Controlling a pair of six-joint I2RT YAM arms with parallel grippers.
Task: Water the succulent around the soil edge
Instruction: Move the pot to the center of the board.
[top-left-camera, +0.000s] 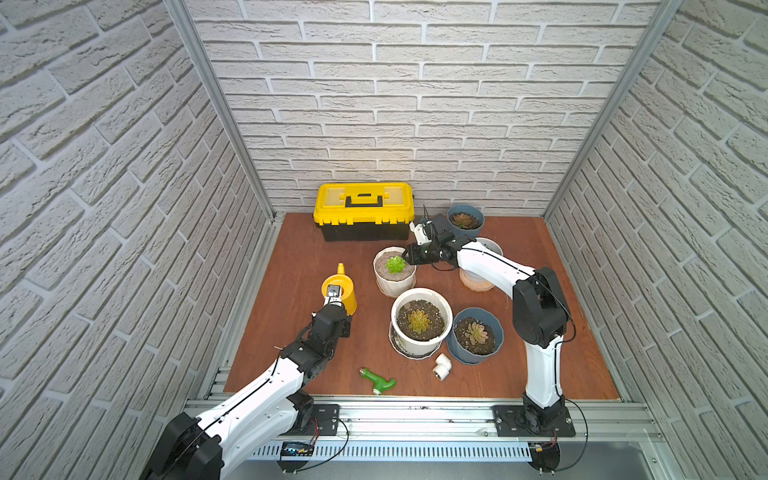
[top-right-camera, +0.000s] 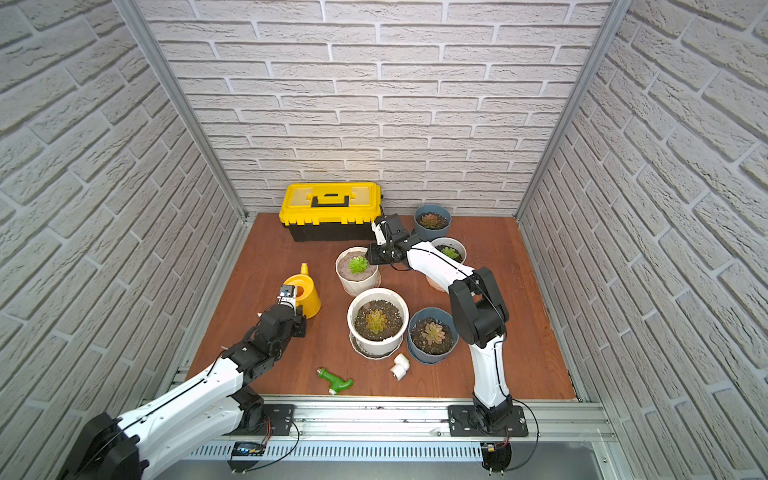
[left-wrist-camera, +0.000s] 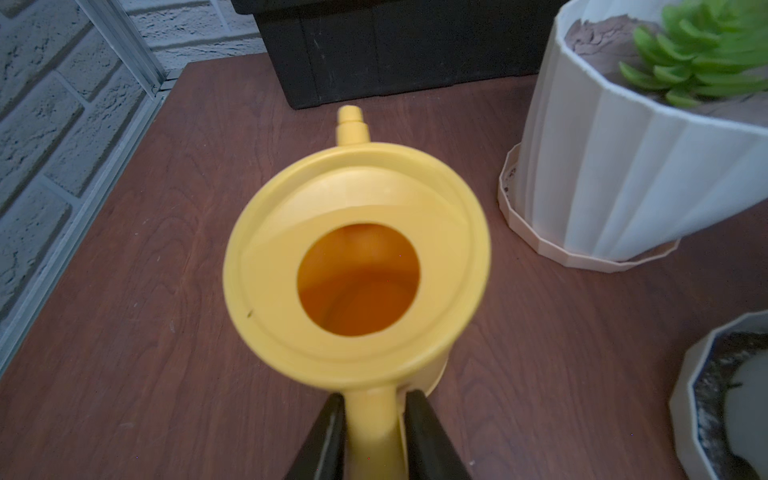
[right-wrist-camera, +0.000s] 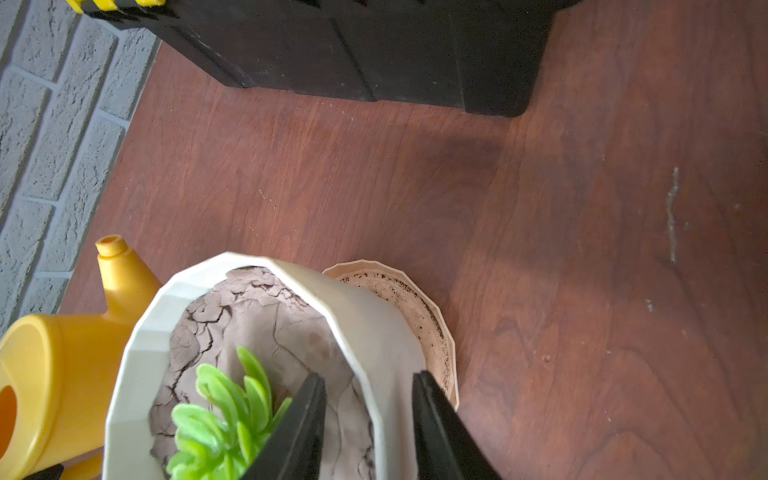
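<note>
A bright green succulent (top-left-camera: 395, 264) (top-right-camera: 358, 264) (left-wrist-camera: 706, 62) (right-wrist-camera: 224, 415) grows in cracked grey-brown soil in a white ribbed pot (top-left-camera: 392, 284) (right-wrist-camera: 137, 353) on a beige saucer (right-wrist-camera: 432, 316). My right gripper (top-left-camera: 409, 259) (right-wrist-camera: 368, 378) is open astride the pot's rim, with one finger over the soil, the other outside the wall, and gaps on both sides. The yellow watering can (top-left-camera: 340, 291) (top-right-camera: 305, 293) (left-wrist-camera: 357, 266) stands upright on the table, left of the pot. My left gripper (top-left-camera: 334, 297) (left-wrist-camera: 374, 401) flanks its handle, slightly open, with a thin gap on one side.
A yellow and black toolbox (top-left-camera: 365, 208) stands at the back. Other potted succulents stand nearby: a round white pot (top-left-camera: 419, 336), a blue-grey one (top-left-camera: 476, 353) and one at the back (top-left-camera: 465, 210). A green fitting (top-left-camera: 377, 379) and a white pipe elbow (top-left-camera: 442, 365) lie near the front edge.
</note>
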